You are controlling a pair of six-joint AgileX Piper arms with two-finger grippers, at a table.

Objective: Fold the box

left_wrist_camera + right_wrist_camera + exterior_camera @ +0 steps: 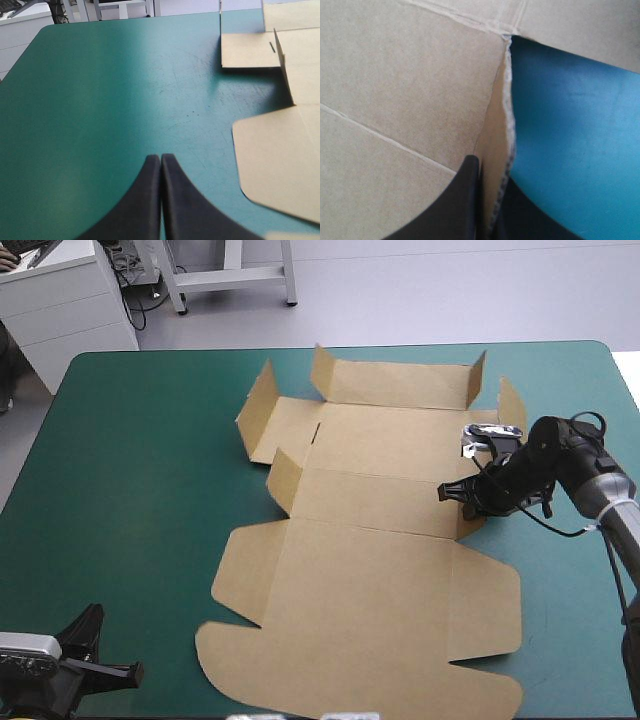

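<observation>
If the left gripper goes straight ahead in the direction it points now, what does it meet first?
Probably nothing: ahead of the shut left gripper lies only bare teal-green cover up to the table's far edge. The box lies off to the side.

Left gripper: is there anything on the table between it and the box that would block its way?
Nothing visible does. Only bare teal-green cover lies between the shut left gripper and the nearest rounded corner of the box. The right gripper is shut on the box at a raised side flap.
</observation>
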